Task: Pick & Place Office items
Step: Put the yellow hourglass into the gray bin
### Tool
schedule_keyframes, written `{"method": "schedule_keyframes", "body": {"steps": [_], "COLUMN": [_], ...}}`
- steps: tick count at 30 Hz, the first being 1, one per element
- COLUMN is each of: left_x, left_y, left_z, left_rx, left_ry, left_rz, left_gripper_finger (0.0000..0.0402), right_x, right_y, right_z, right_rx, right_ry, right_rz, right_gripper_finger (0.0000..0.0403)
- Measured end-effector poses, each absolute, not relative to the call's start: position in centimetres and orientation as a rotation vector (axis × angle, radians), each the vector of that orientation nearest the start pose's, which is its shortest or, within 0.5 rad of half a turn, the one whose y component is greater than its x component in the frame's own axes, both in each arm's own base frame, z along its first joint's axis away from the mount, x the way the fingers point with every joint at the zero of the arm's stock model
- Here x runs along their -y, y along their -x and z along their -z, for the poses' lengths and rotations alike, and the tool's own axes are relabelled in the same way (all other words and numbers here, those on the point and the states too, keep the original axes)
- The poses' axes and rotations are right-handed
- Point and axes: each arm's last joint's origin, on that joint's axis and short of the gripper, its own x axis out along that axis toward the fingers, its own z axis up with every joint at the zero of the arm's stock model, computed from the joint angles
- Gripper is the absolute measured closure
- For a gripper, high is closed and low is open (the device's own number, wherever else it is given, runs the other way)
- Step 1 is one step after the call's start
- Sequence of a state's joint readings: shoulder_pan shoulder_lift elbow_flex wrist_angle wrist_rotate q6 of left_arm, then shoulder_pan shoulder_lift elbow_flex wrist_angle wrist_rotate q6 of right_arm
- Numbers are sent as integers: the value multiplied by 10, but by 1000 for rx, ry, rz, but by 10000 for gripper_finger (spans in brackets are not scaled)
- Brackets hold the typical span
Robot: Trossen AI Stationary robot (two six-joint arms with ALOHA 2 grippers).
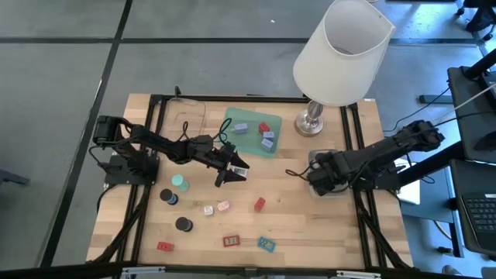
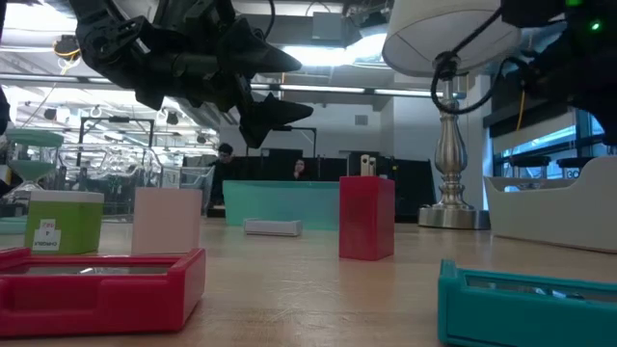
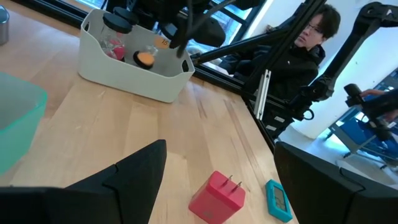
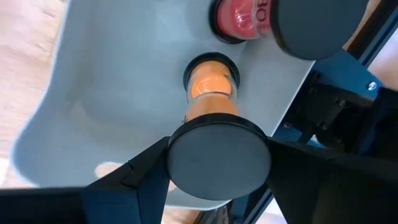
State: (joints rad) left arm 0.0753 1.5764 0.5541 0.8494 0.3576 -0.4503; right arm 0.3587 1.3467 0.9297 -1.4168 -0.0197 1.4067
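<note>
**Right gripper clamps a black-capped jar over the grey tray; left gripper hangs spread above the table**

Black and round, the cap (image 4: 217, 158) of an orange-filled jar (image 4: 211, 87) fills the right wrist view, pinched between the right gripper's (image 4: 217, 171) two dark fingers. It hangs over the grey tray (image 4: 81, 118), where a second jar with pink contents (image 4: 242, 18) sits under its own black cap. From above, that gripper (image 1: 322, 180) is over the tray at the table's right edge, beside the lamp base (image 1: 310, 122).

The left gripper (image 1: 230, 169) hovers near the middle of the table, fingers spread with nothing between them (its wrist view looks down on a red plug-shaped block (image 3: 217, 198) and a teal rectangle (image 3: 278, 200)).

Other office items lie scattered on the wood: a mint-green cap (image 1: 180, 183), black caps (image 1: 169, 197) and (image 1: 183, 225), a white-pink pair (image 1: 216, 208), a red block (image 1: 260, 204), flat red pieces (image 1: 165, 246) and (image 1: 232, 241), and the teal one (image 1: 266, 244). The green tray (image 1: 232, 143) already contains lavender, blue and red blocks. A person (image 3: 298, 56) sits beyond the table.
</note>
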Motion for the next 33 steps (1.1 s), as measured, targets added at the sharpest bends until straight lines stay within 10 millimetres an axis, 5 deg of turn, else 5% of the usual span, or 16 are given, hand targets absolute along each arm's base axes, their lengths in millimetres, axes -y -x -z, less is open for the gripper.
{"method": "schedule_keyframes", "body": {"steps": [33], "left_x": [-11], "left_y": [-294], "left_z": [-173], "left_rx": [-232], "left_ry": [490], "left_rz": [243], "left_gripper_finger": [107], "right_x": [-54], "right_y": [-175], "right_z": [-231], "right_rx": [-1427], "right_ry": [-752], "right_rz": [860], "right_gripper_finger": [179]}}
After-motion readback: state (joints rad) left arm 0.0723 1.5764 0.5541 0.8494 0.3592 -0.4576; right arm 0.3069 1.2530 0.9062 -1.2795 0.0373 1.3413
